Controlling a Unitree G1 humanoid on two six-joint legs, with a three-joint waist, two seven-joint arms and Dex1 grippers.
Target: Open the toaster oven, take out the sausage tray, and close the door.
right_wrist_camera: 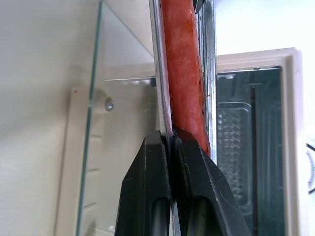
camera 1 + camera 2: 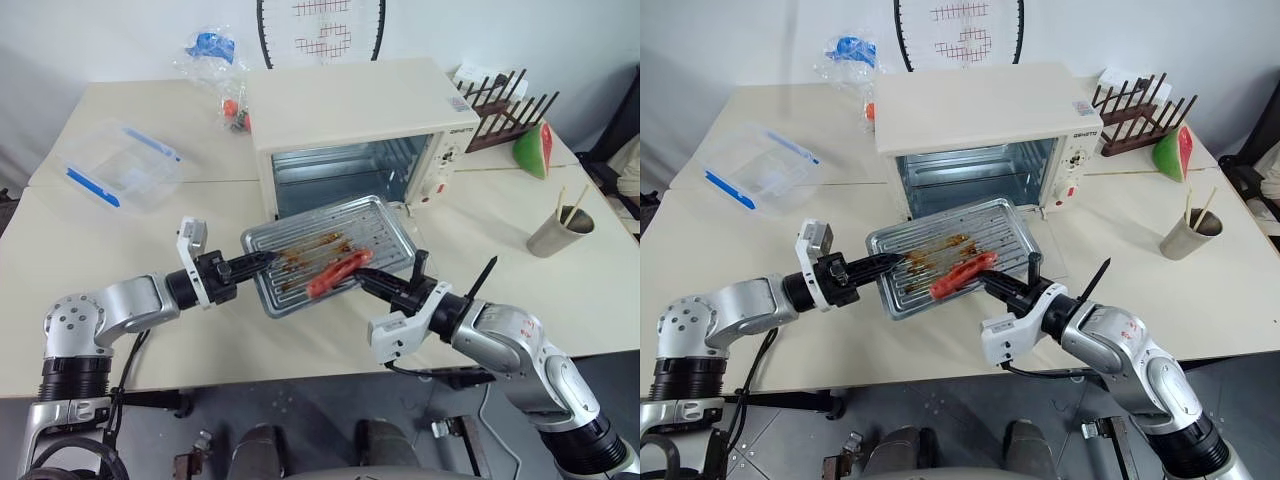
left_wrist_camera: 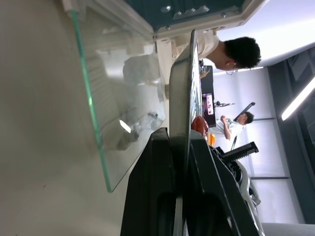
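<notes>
Both my grippers clamp the sausage tray [image 2: 330, 254] in front of the toaster oven [image 2: 355, 135].
My left gripper [image 2: 262, 261] pinches its left rim, my right gripper [image 2: 366, 281] its near rim beside the red sausage [image 2: 338, 273]; the tray hangs over the oven's folded-down glass door [image 1: 123, 142].

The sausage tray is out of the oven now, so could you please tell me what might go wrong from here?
1. The sausage tray is pinched only by its rims, by the left end effector and the right end effector; it could slip.
2. The sausage lies loose near the front edge and could roll off if the tray tips.
3. The door hangs open beneath, so lowering the tray may strike its glass.
</notes>
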